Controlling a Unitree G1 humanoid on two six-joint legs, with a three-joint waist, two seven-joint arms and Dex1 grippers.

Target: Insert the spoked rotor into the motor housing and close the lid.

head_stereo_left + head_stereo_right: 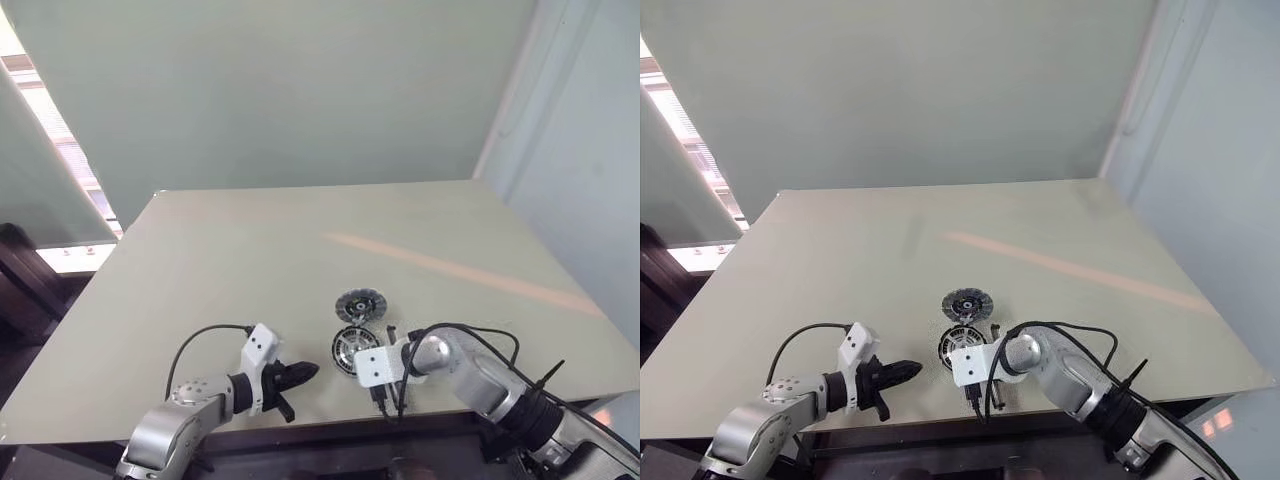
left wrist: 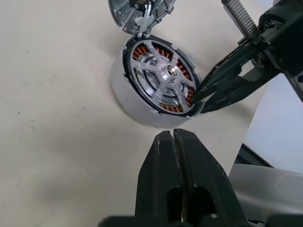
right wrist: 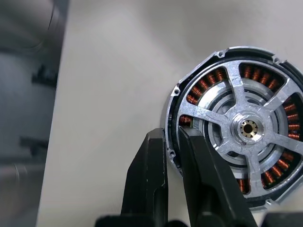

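Both tools low: right tool (image 3: 173, 142) astride motor housing (image 3: 176, 101) rim.

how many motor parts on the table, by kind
motor housing: 1
spoked rotor, seated in the housing: 1
lid, beside the housing: 1
total: 3

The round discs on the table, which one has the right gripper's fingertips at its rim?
The motor housing, the nearer disc, with copper windings showing behind the spoked rotor set in it. The right gripper is open astride its rim; the lid lies farther off.
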